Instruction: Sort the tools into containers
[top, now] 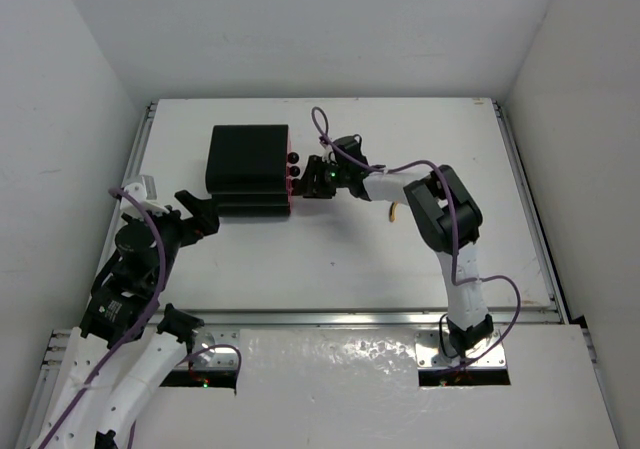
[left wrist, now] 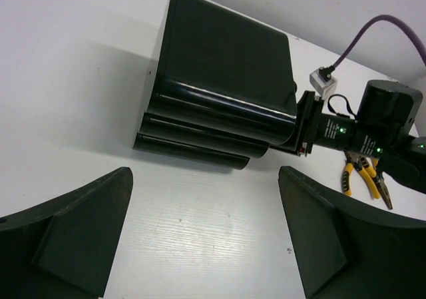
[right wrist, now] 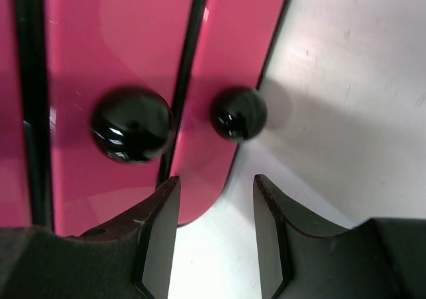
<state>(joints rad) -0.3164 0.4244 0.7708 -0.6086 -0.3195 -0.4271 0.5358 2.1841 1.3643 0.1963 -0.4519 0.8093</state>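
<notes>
The black chest stands at the back left of the table with its pink drawer fronts facing right, and the drawers look shut. My right gripper is open and empty just in front of the round black knobs. In the right wrist view two knobs show just beyond its tips. My left gripper is open and empty, close to the chest's near left corner. Yellow-handled pliers lie on the table behind the right gripper. The other tools are out of view.
The white table has metal rails on its left, right and front sides, and white walls stand behind and beside it. The right arm stretches across the table's middle right, and its purple cable loops above the gripper.
</notes>
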